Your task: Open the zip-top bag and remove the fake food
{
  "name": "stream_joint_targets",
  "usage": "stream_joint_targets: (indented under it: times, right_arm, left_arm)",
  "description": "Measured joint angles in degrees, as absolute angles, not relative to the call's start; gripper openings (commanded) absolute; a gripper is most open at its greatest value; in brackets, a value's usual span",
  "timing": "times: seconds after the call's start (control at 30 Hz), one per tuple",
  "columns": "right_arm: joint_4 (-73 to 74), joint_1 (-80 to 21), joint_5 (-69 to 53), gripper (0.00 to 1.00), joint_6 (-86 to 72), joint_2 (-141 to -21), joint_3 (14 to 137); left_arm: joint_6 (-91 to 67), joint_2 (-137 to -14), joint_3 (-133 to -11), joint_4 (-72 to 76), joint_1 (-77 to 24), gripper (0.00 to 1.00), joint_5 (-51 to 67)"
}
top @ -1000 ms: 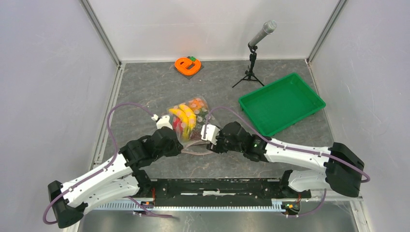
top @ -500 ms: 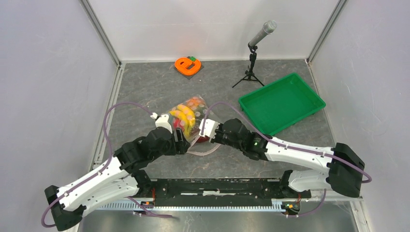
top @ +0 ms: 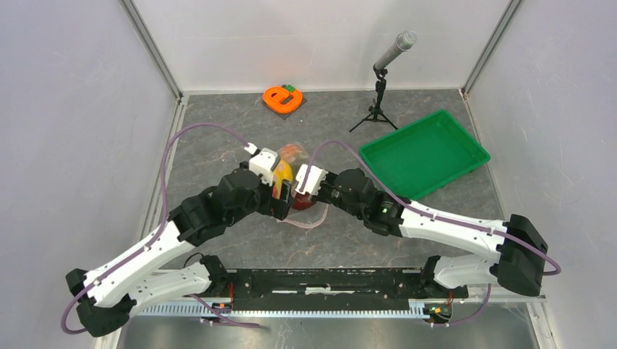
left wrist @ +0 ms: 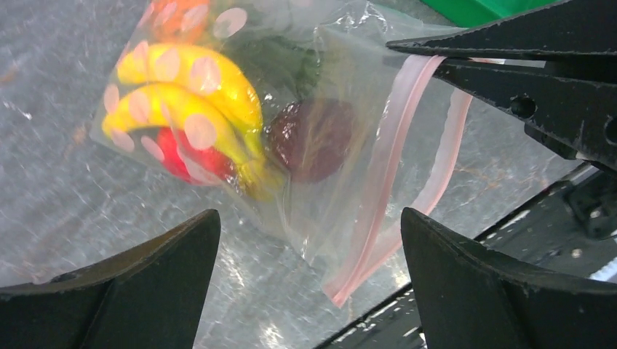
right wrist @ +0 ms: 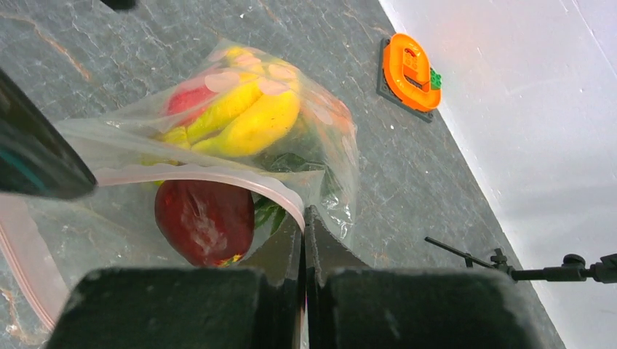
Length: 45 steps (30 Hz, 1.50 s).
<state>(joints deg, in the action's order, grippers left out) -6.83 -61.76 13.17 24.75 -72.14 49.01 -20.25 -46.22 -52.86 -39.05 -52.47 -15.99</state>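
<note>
The zip-top bag [top: 294,153] lies mid-table, its pink zip strip [left wrist: 396,138] parted into two lips. My right gripper [right wrist: 303,212] is shut on one lip and holds it up off the table. The fake food sits inside the bag: yellow bananas [left wrist: 196,94], a maroon fruit [left wrist: 313,138], a red apple [left wrist: 182,156] and an orange piece [left wrist: 178,13]. My left gripper [left wrist: 309,218] hangs open just above the bag's near edge, touching nothing. The right gripper's dark fingers [left wrist: 509,43] cross the top right of the left wrist view.
A green tray [top: 423,154] stands at the right. An orange e-shaped object [top: 280,98] lies at the back by the wall. A microphone on a small tripod [top: 380,87] stands behind the tray. Walls close in both sides.
My left gripper has let go of the bag, opened wide and moved away from the bases over the bag. My right gripper has shut on the zip strip and shifted slightly back.
</note>
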Motion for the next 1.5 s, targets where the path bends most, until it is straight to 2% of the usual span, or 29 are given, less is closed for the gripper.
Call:
stream_joint_targets:
  times: [0.23, 0.3, 0.37, 0.5, 0.63, 0.73, 0.83, 0.93, 1.03, 1.3, 1.5]
  right_arm:
    - [-6.8, -61.6, 13.1, 0.0, 23.2, -73.8, 51.3]
    - [-6.9, -61.4, 13.1, 0.0, 22.3, -73.8, 51.3]
    - [-6.9, -61.3, 12.8, 0.0, 21.3, -73.8, 51.3]
    - [-7.2, -61.1, 12.6, 0.01, 19.2, -73.8, 51.3]
    - [-7.9, -60.7, 12.4, 0.02, 17.1, -73.8, 51.3]
    - [-8.2, -60.3, 12.1, 0.07, 15.5, -73.8, 51.3]
    - [-8.3, -59.9, 11.6, 0.15, 13.7, -73.8, 51.3]
    - [-8.4, -59.5, 11.5, 0.4, 12.2, -72.6, 50.9]
    - [-8.1, -59.5, 11.5, 0.52, 11.1, -69.9, 50.4]
    - [-6.4, -59.5, 14.2, 0.75, 7.5, -58.8, 46.9]
    - [-4.8, -59.5, 22.9, 0.77, -4.0, -52.2, 40.3]
  left_arm:
    - [-10.5, -53.0, -54.5, -36.4, -52.5, 0.99, -14.7]
    - [-9.2, -54.1, -54.5, -34.9, -52.5, 0.96, -15.3]
    - [-8.5, -54.7, -54.5, -33.5, -52.5, 0.89, -16.5]
    - [-7.4, -54.8, -53.8, -30.3, -52.5, 0.66, -17.7]
    - [-6.2, -55.1, -53.3, -28.1, -52.5, 0.27, -17.6]
    - [-6.0, -56.0, -53.3, -27.3, -52.5, 0.04, -17.3]
    - [-6.0, -56.9, -54.1, -27.7, -52.5, 0.02, -16.9]
    - [-6.0, -58.8, -57.4, -30.5, -52.5, 0.02, -17.3]
    - [-6.0, -62.4, -63.3, -34.2, -52.5, 0.02, -18.2]
    - [-12.8, -69.6, -71.6, -40.2, -52.5, 0.02, -18.8]
    - [-19.9, -73.1, -71.6, -42.3, -52.6, 0.02, -17.4]
